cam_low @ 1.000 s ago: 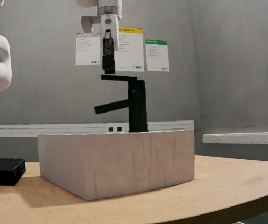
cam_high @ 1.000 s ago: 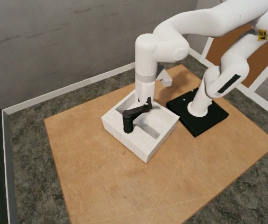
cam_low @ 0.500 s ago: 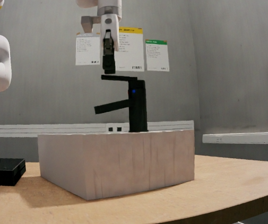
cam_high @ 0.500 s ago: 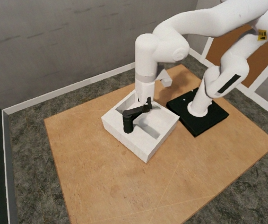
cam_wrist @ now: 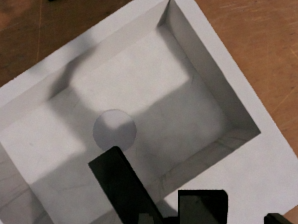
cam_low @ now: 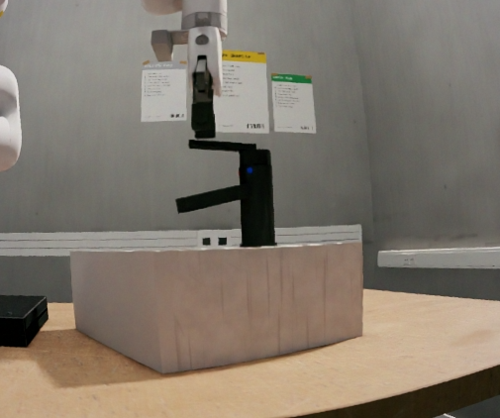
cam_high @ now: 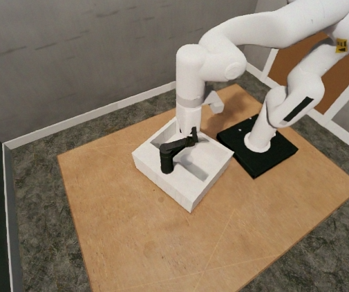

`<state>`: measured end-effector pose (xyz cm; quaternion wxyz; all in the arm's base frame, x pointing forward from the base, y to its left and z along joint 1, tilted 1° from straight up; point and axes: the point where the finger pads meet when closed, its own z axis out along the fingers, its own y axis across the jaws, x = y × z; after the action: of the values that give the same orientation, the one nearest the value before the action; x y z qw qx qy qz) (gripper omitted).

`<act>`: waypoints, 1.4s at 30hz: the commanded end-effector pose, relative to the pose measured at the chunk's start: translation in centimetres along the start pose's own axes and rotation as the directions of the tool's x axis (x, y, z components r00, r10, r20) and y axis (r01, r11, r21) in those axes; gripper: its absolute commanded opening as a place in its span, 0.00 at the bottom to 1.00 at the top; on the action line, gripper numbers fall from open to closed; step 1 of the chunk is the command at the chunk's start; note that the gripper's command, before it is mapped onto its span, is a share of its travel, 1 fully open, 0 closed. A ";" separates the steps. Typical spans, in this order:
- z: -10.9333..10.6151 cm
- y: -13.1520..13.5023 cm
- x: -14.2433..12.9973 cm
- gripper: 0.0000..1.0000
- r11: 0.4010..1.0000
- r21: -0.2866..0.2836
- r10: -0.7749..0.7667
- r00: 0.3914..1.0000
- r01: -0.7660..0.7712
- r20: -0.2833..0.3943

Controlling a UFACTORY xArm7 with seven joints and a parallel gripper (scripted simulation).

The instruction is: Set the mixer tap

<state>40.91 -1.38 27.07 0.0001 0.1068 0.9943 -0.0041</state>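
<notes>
A black mixer tap (cam_low: 256, 198) stands on the rim of a white sink block (cam_low: 219, 302). Its lever (cam_low: 221, 145) lies flat on top, pointing left over the basin, above the spout (cam_low: 208, 198). A blue dot (cam_low: 250, 170) shows on the tap body. My gripper (cam_low: 203, 130) hangs straight down, open, its fingertips just above the lever's free end and apart from it. It holds nothing. From the top view the gripper (cam_high: 193, 134) is at the lever's tip (cam_high: 187, 141). The wrist view shows a black tap arm (cam_wrist: 125, 190) over the basin.
The sink block (cam_high: 182, 166) sits on a wooden board beside the arm's black base plate (cam_high: 258, 147). The basin has a round drain (cam_wrist: 114, 130). A grey wall with paper notices (cam_low: 241, 91) is behind the tap.
</notes>
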 end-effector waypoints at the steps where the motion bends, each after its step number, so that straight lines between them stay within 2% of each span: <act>1: 0.0 0.0 -0.1 0.65 1.000 0.000 0.000 1.000 0.000 0.004; 42: 3.2 0.0 -0.1 0.65 1.000 0.000 0.000 1.000 0.000 0.004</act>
<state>40.90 -1.41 23.93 0.0001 0.1068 0.9943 -0.0041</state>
